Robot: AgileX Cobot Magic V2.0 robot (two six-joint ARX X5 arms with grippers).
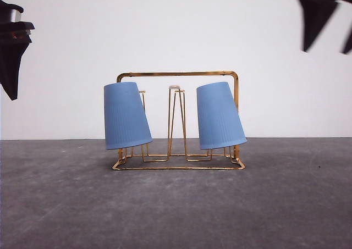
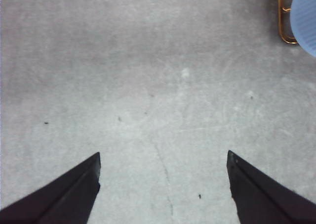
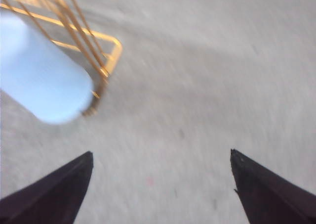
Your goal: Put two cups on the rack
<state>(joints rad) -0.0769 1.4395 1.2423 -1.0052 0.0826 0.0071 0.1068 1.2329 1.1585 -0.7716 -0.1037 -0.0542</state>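
Observation:
The gold wire rack [image 1: 179,74] stands in the middle of the grey table. Two light-blue ribbed cups hang upside down on its outer prongs, one on the left [image 1: 125,116] and one on the right [image 1: 219,116], both tilted. My left gripper [image 1: 12,45] hangs high at the far left, away from the rack. My right gripper [image 1: 324,12] is raised at the upper right. In the left wrist view the left gripper [image 2: 163,157] is open over bare table, with a cup edge [image 2: 304,16] at the corner. The right gripper [image 3: 161,155] is open and empty, a cup [image 3: 42,83] and the rack [image 3: 101,41] beside it.
The grey table [image 1: 176,205] spreads in front of the rack, with a white wall [image 1: 176,29] behind it. Small dark specks and a fine crack mark the table surface [image 2: 163,169] under my left gripper.

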